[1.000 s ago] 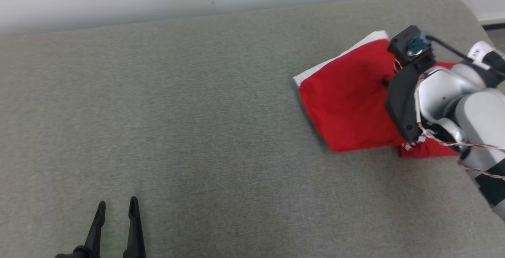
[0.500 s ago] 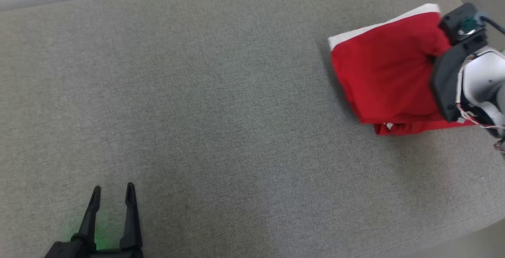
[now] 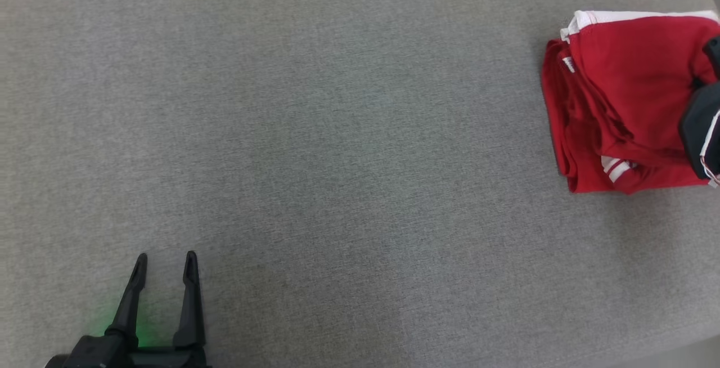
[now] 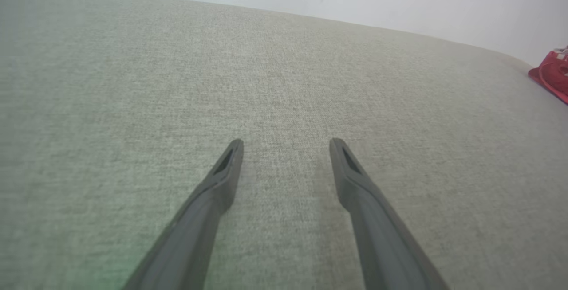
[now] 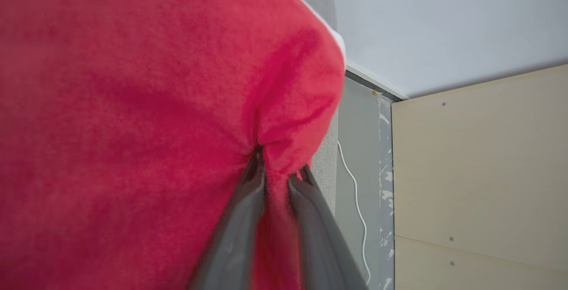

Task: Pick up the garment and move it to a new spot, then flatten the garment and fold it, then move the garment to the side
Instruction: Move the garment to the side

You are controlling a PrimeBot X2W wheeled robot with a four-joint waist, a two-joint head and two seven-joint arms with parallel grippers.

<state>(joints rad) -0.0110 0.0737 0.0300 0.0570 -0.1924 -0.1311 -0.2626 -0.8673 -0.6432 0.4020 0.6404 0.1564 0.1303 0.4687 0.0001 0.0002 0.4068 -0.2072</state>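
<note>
My right gripper (image 5: 280,161) pinches the folded red cotton garment (image 3: 630,86), parking it far right. Left gripper (image 3: 166,255) waits spread

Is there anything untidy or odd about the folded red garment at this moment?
Yes. The red garment on the grey surface is not folded squarely: lower layers fan out past its left edge, and a white-striped part pokes out below. The right tool pinches bunched cloth.
</note>
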